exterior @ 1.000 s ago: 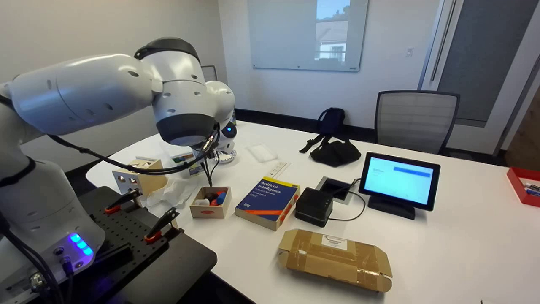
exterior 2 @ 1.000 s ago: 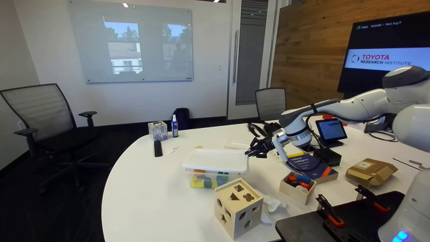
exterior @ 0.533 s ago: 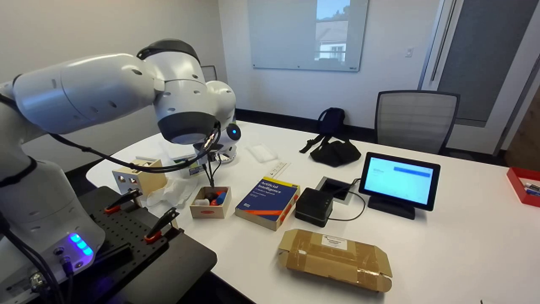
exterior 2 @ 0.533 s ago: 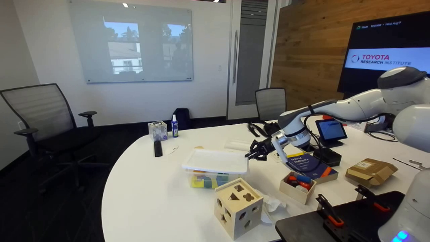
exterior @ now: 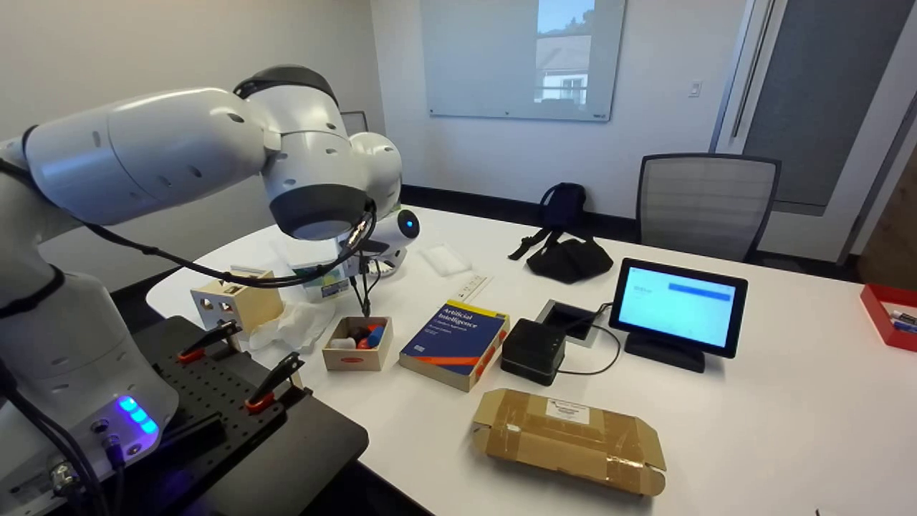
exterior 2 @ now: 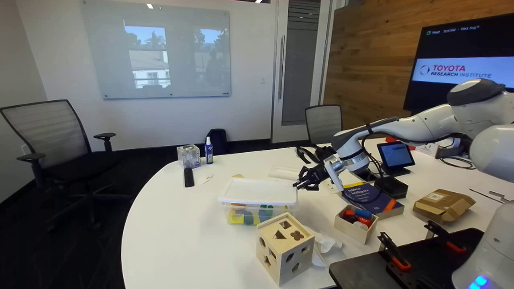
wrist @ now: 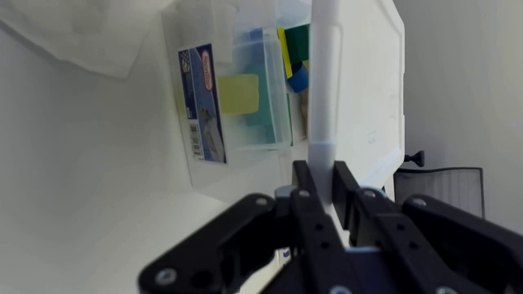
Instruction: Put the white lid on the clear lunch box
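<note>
The clear lunch box (exterior 2: pixel 225 208) stands on the white table with coloured blocks inside. Its labelled side shows in the wrist view (wrist: pixel 245 163) and partly behind the arm in an exterior view (exterior: pixel 334 289). The white lid (exterior 2: pixel 257 192) lies over the box top, roughly level. In the wrist view the lid (wrist: pixel 363 94) is tilted in the picture, and a gap between its edge and the box rim shows the blocks. My gripper (exterior 2: pixel 296 184) is at the lid's right edge. In the wrist view its fingertips (wrist: pixel 320 173) are shut on the lid's rim.
A wooden shape cube (exterior 2: pixel 285 249) stands close in front of the box, beside crumpled wrap (exterior 2: pixel 327 244). A wooden tray (exterior 2: pixel 348 232) of small pieces, a blue book (exterior 2: pixel 373 198) and a tan cardboard box (exterior 2: pixel 443 204) lie to the right. A remote (exterior 2: pixel 188 178) lies behind left.
The wrist has turned and shifted slightly to the right in an exterior view. The lid's near edge has dipped a little; it stays in my gripper over the box.
</note>
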You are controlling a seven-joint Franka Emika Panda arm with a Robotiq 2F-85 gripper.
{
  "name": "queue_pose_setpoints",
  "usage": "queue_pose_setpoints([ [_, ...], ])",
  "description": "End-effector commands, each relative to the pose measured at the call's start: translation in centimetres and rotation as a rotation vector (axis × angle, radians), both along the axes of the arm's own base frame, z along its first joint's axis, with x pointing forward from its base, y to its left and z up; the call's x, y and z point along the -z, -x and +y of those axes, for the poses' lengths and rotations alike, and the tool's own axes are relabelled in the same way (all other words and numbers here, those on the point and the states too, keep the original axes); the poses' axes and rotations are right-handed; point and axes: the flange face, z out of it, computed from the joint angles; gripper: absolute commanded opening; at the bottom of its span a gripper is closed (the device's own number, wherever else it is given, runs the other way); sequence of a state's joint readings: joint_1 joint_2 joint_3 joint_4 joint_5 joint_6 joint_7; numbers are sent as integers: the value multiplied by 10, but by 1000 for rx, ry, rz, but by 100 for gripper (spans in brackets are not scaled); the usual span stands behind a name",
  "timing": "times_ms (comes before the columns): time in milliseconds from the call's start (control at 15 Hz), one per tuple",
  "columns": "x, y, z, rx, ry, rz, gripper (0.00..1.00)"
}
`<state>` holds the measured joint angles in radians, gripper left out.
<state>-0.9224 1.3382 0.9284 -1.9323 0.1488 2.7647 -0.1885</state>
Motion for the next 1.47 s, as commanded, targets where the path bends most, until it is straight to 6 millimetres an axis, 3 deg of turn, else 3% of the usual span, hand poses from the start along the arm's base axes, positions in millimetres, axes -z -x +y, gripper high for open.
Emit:
queue_pose_setpoints([
  [0,8,-7,-4,-23,67,50,4],
  [200,9,-13,-6,-39,100,54,4],
  [267,8,-14,-5,-50,112,57,42],
  [400,12,-14,-7,-73,143,68,50],
  [800,17,-20,-5,-144,196,111,96],
  [867,17,-21,-4,-151,209,112,100],
  [1400,13,-28,9,-197,356,112,100],
])
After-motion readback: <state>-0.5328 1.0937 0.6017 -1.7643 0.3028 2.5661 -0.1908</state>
